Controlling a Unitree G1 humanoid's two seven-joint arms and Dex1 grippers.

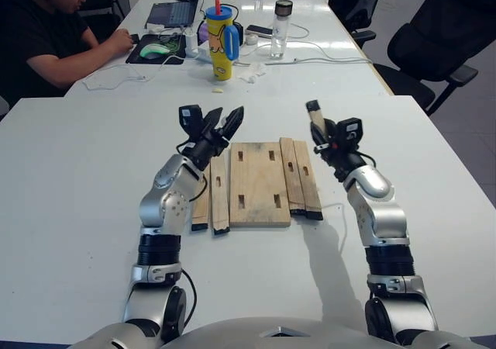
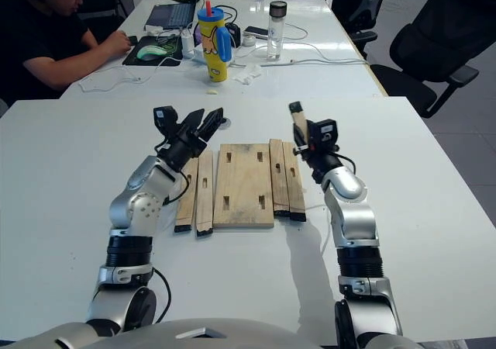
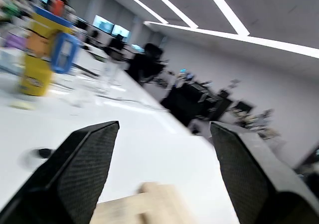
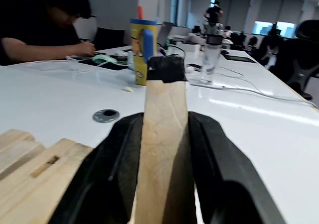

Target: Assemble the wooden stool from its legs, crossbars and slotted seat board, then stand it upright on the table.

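The slotted seat board (image 1: pixel 259 183) lies flat in the middle of the table. Two wooden pieces (image 1: pixel 211 196) lie along its left edge and two more (image 1: pixel 300 177) along its right edge. My right gripper (image 1: pixel 318 130) is shut on a wooden leg (image 4: pixel 162 149) with a black tip, held raised and pointing away just behind the right-hand pieces. My left gripper (image 1: pixel 222 123) hovers open above the far end of the left-hand pieces, its fingers (image 3: pixel 75 174) spread with nothing between them.
A yellow cup with a blue handle (image 1: pixel 220 43), a clear bottle (image 1: pixel 280 29), a laptop (image 1: pixel 172 13) and cables sit on the far table. A person works at the far left. A round cable port (image 4: pixel 106 115) is set in the table behind the boards.
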